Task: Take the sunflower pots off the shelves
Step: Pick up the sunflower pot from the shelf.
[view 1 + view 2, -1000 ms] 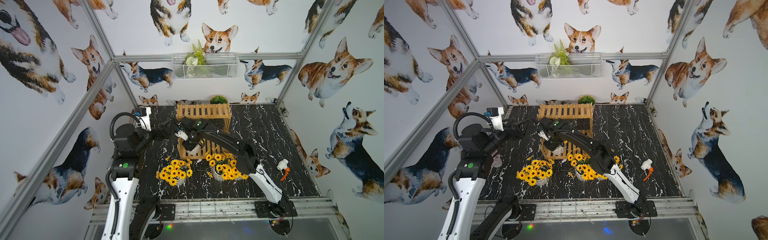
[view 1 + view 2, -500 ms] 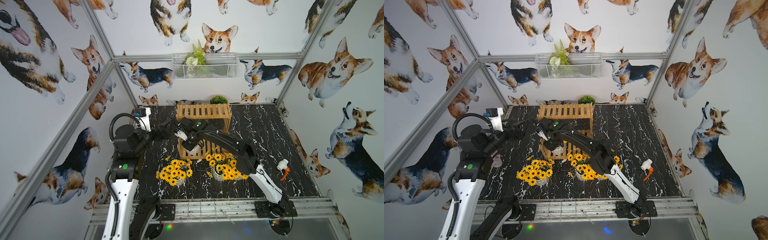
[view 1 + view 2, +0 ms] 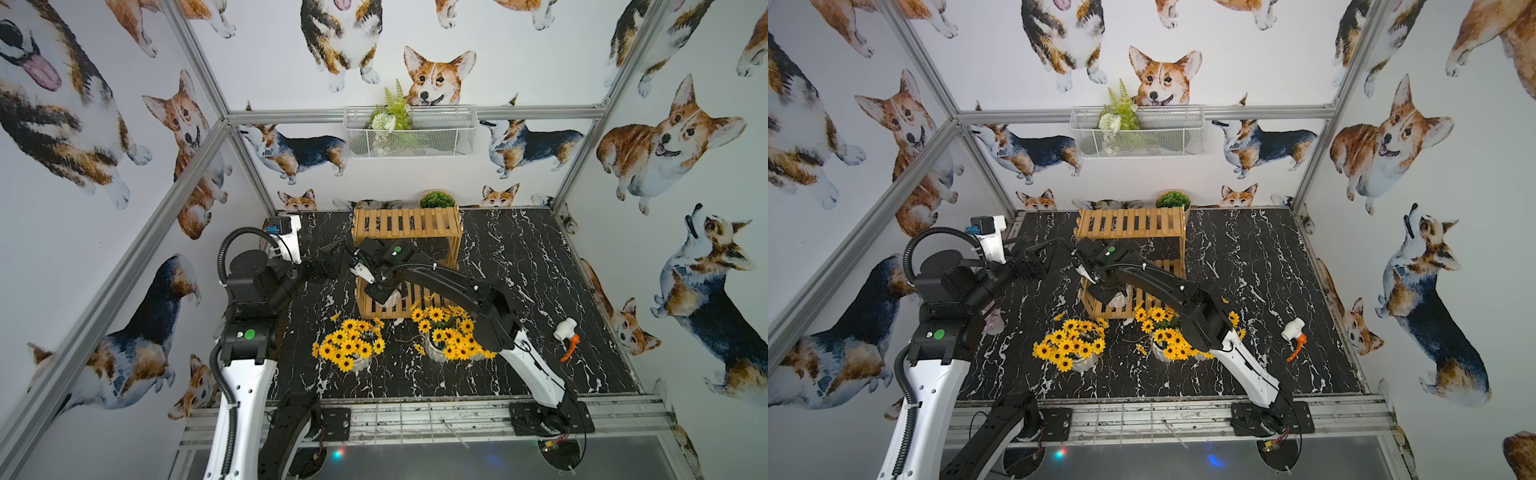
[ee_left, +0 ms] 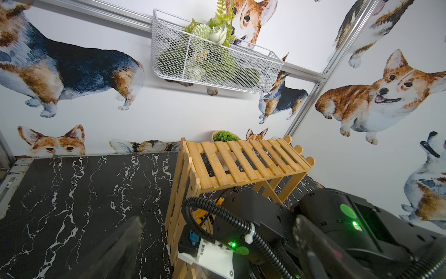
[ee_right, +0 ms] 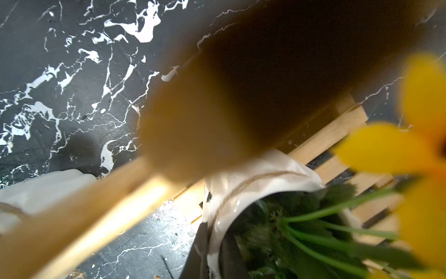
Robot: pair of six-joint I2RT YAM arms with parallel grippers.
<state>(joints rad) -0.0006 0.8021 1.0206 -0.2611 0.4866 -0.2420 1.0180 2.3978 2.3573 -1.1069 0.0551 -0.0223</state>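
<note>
— Where can you pass?
— Right of the shelves (image 3: 407, 226) the marble table (image 3: 523, 266) lies open back to the wall; only a spray head (image 3: 566, 332) sits near its edge. Left of them my left claw (image 3: 332, 252) hangs over bare marble, jaws wide.
— And in front?
— Tight. The left-hand pot (image 3: 349, 353) and right-hand pot (image 3: 446, 338) stand just before the lower tier, a narrow gap between their blooms. My right arm (image 3: 457, 286) crosses above the right-hand one.
— Behind?
— A bowl of green foliage (image 3: 436, 199) blocks the strip by the wall.
— On the lower tier?
— My right claw (image 3: 384, 293) is down there, pinching a third pot (image 5: 241, 183) by its rim, with a wooden bar (image 5: 84, 217) blurred close beside it.
</note>
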